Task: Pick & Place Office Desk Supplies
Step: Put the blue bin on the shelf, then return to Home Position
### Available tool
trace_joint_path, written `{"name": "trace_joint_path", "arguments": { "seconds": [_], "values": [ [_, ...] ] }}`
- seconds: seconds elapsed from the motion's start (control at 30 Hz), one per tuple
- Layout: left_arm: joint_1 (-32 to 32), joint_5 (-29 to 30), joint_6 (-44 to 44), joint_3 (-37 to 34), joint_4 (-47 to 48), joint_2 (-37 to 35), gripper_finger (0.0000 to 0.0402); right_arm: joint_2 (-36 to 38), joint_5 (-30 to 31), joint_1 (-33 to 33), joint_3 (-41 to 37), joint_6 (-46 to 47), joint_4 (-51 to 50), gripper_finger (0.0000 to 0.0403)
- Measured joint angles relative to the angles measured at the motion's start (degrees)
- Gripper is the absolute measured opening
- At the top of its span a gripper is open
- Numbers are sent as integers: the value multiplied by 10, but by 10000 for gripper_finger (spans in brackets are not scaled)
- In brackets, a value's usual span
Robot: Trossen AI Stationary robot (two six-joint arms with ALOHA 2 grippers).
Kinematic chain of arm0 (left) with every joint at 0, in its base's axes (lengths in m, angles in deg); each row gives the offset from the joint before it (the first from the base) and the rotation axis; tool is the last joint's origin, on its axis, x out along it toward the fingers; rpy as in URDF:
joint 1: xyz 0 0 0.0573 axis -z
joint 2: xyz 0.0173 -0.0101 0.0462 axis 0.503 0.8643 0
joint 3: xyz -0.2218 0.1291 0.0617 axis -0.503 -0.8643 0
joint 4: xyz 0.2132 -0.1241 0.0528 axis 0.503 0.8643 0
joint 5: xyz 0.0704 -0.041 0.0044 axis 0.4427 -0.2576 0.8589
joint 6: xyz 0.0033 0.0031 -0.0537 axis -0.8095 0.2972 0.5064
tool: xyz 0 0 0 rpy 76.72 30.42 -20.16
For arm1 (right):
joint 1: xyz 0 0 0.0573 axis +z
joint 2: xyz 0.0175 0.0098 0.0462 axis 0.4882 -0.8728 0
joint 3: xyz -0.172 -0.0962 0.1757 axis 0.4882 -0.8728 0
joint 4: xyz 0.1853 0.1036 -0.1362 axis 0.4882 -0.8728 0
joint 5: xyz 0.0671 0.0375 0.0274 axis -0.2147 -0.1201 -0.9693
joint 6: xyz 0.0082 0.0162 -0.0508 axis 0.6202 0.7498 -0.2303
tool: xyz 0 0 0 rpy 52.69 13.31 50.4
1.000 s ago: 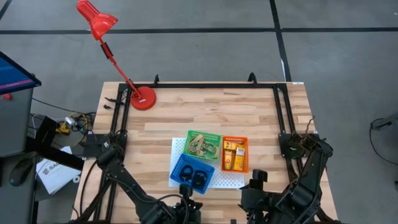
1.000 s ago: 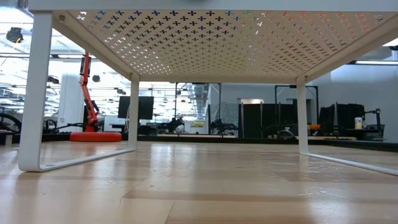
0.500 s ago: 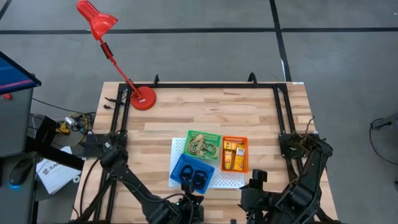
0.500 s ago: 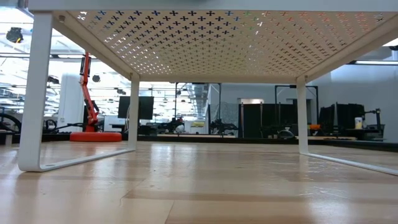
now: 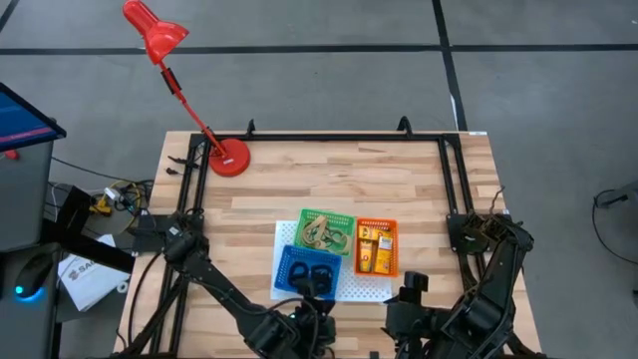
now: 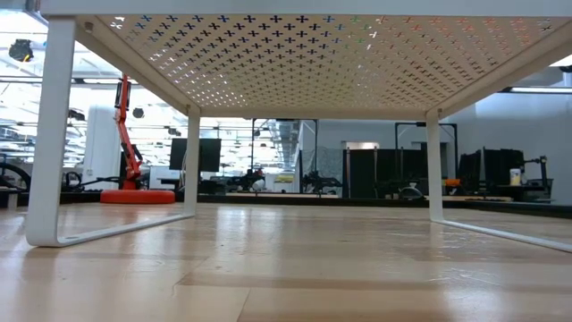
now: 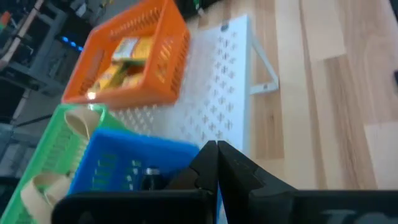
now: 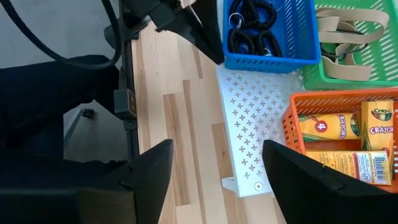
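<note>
Three small baskets stand on a white perforated board (image 5: 367,287). The blue one (image 5: 304,267) holds black coil loops (image 8: 252,28), the green one (image 5: 326,230) tan rubber bands (image 8: 348,37), the orange one (image 5: 376,246) yellow crayon boxes (image 8: 351,140). My left gripper (image 5: 318,297) is shut at the blue basket's near side, by its right corner. My right gripper (image 5: 411,286) hangs open above the board's near right corner, with nothing between its fingers (image 8: 152,171). The low view shows neither gripper. My left gripper (image 7: 216,150) is shut, and its fingertips lie against the outside of the blue basket's near wall (image 7: 180,152), close to the right corner (image 8: 222,61). It comes from the table's near side, slanting down. The basket stands flat on the board.
A red desk lamp stands with its base (image 5: 229,158) at the table's far left. The board is a low shelf on white legs (image 6: 49,134). Bare wood (image 5: 329,179) lies between the lamp and the baskets.
My shut left gripper has moved toward the table's far edge, against the blue basket's near side. The basket stood askew. It has turned about on the board and now lies square with the other baskets, closer to the green one.
</note>
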Motion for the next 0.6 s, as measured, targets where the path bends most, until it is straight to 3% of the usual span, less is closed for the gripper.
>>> {"name": "trace_joint_path", "arguments": {
  "seconds": [0.2, 0.43, 0.6],
  "values": [
    [10, 5, -45, 0, -57, -18, 0, 0, 0, 0, 0, -2, 1, 245],
    [70, 15, -38, -2, -70, -126, 0, 0, 2, 10, 0, -2, 2, 245],
    [139, 96, 134, -79, 32, -237, 0, 0, 43, 29, 0, -2, 6, 245]
  ]
}}
